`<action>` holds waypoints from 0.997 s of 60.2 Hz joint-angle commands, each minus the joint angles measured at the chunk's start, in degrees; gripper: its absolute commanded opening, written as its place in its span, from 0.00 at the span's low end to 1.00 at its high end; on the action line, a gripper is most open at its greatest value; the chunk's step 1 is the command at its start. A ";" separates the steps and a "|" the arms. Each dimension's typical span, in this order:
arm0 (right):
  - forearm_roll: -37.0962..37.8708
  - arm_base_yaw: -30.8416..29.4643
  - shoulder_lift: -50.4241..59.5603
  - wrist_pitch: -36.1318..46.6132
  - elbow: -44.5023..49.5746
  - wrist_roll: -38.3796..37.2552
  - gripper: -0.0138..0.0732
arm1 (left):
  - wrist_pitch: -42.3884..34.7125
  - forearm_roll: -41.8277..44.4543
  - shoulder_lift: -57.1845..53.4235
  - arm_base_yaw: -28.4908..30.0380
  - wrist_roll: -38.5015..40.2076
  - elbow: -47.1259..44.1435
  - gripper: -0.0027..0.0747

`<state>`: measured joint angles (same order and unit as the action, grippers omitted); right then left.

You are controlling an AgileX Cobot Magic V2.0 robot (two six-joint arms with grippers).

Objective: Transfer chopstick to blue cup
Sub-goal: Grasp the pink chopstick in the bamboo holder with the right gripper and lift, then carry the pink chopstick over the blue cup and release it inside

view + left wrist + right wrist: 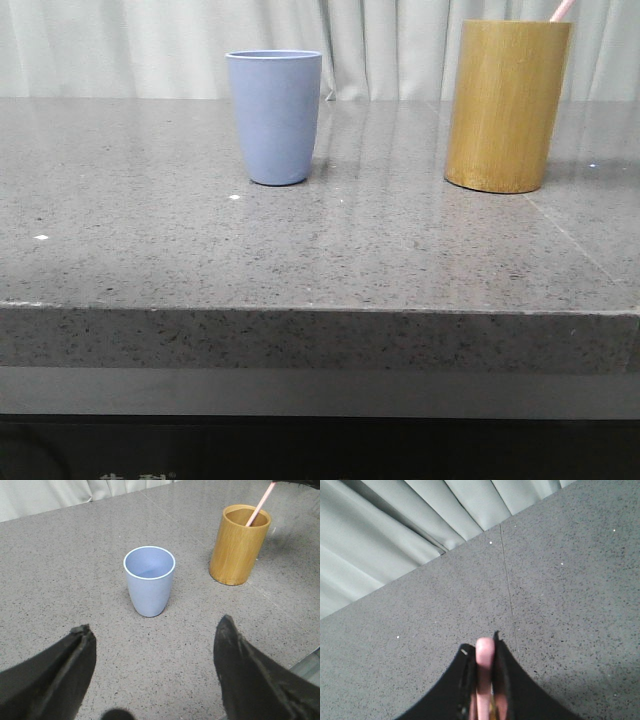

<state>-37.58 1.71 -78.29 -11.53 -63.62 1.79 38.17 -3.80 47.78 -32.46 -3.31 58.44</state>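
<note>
The right gripper (482,680) pinches the thin pale pink chopstick (259,505) poking from the tall yellow-brown bamboo holder (507,105) at the front view's upper right, so I think lifting it out comes next, then carrying it to the pale blue tumbler cup (275,117) left of centre, while the left gripper (155,667) waits spread wide.

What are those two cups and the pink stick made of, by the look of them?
The blue cup looks like matte plastic or a similar composite: even colour, no shine. The taller yellow-brown holder appears to be bamboo, with vertical grain streaks and a light sheen. The chopstick, standing in the holder and gripped by the right gripper, is smooth pale pink, probably plastic, though that is hard to tell.
</note>
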 commanded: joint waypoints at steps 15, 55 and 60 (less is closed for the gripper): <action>1.21 -0.10 1.71 1.64 -6.85 3.87 0.09 | -4.78 -0.16 -0.06 -0.25 0.13 1.42 0.67; 1.21 9.47 1.71 -17.95 -37.10 29.16 0.09 | -4.78 -0.16 -0.06 -0.25 0.13 1.42 0.67; 1.21 13.25 1.42 -16.60 -37.19 30.21 0.09 | -4.78 -0.16 -0.06 -0.25 0.13 1.42 0.67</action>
<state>-35.59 11.95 -78.33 -32.64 -98.83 30.13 38.07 -3.80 47.78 -32.46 -3.31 58.44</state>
